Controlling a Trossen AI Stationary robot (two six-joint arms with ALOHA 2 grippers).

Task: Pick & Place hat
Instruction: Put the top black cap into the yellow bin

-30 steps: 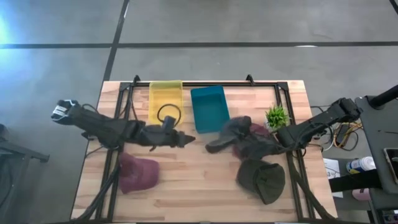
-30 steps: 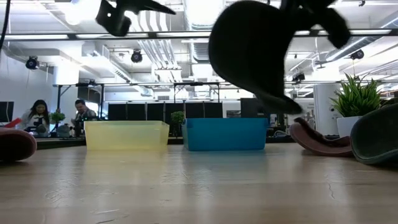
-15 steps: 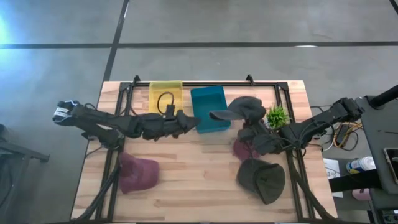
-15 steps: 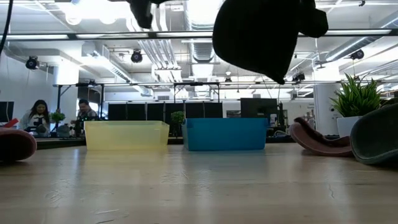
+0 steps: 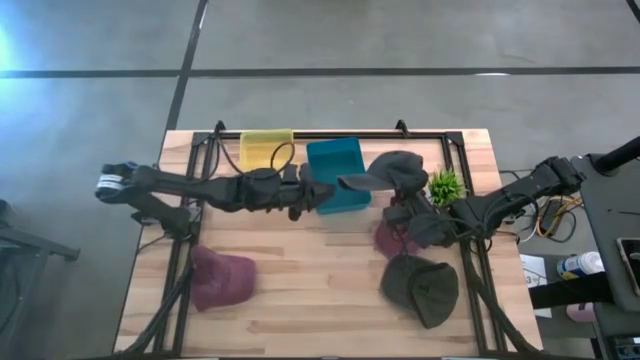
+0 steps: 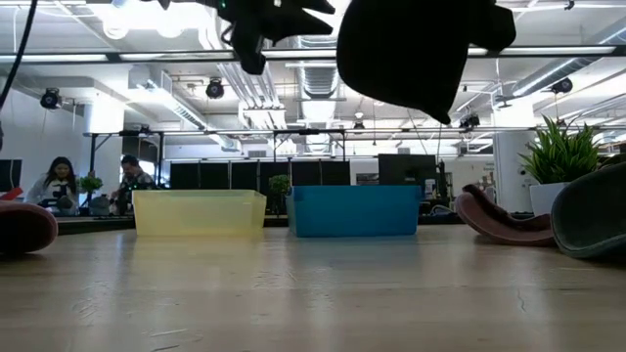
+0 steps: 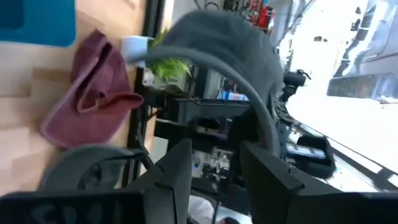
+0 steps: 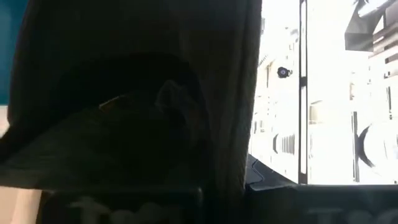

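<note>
While right end effector (image 5: pixel 405 203) stays clamped on grey hat (image 5: pixel 392 174) beside blue bin (image 5: pixel 335 172), centre it over bin before releasing; left end effector (image 7: pixel 211 165) sits apart, empty.

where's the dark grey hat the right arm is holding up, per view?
High: dark grey hat right of the teal bin.
Low: top centre, hanging above the bin.
Left wrist: upper middle, grey dome.
Right wrist: fills the left side.
Shared landmark: the teal bin.
</note>
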